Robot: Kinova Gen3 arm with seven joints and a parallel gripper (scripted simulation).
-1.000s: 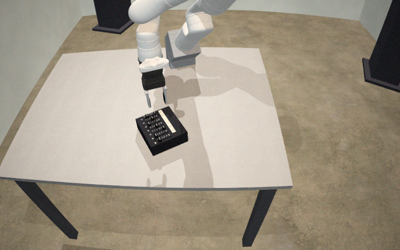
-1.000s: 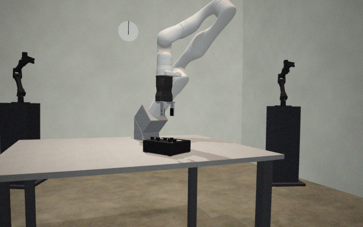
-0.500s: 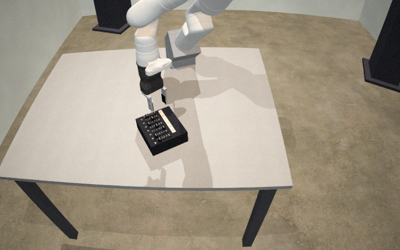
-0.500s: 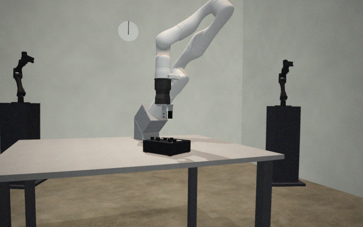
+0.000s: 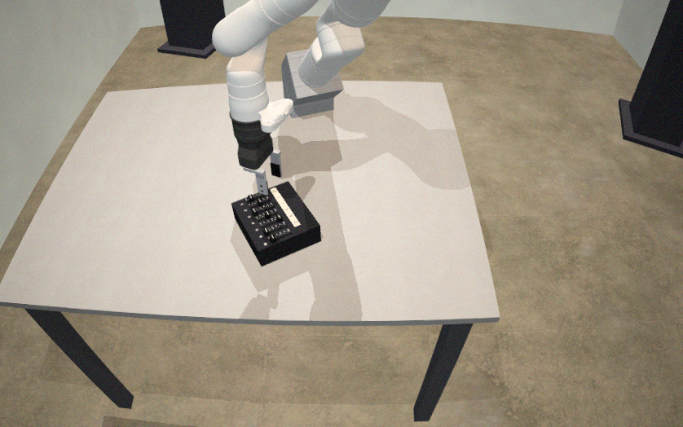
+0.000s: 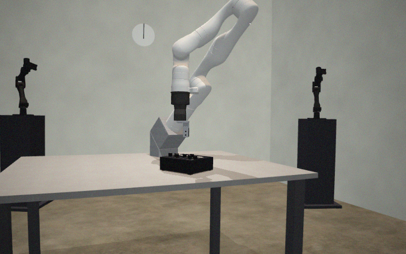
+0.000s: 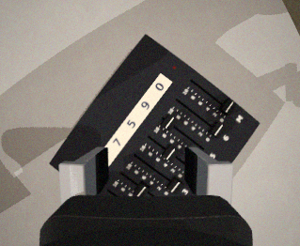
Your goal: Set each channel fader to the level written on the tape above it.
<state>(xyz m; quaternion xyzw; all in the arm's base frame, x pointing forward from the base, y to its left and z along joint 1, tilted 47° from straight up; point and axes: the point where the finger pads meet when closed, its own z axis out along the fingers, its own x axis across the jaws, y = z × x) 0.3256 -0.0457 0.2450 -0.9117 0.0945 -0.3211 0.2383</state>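
We see a black lighting desk (image 5: 280,233) standing flat near the middle of a pale table (image 5: 121,212). It is our landmark. Along one long edge of the desk's top runs a strip of white tape (image 7: 138,118); from the wrist view we read the digits 7, 5, 9 and 0 on it, and the gripper body hides whatever comes before the 7. Beside the tape lie rows of fader slots (image 7: 192,123), each holding a small cap; we cannot tell from these views which mark any cap stands at.

A white robot arm (image 6: 195,40) reaches down from behind the desk. Its gripper (image 5: 268,178) hangs above the desk's far end, not touching it, fingers spread wide with nothing between them.

Behind the desk, at the table's far edge, is the arm's grey base block (image 5: 323,98).
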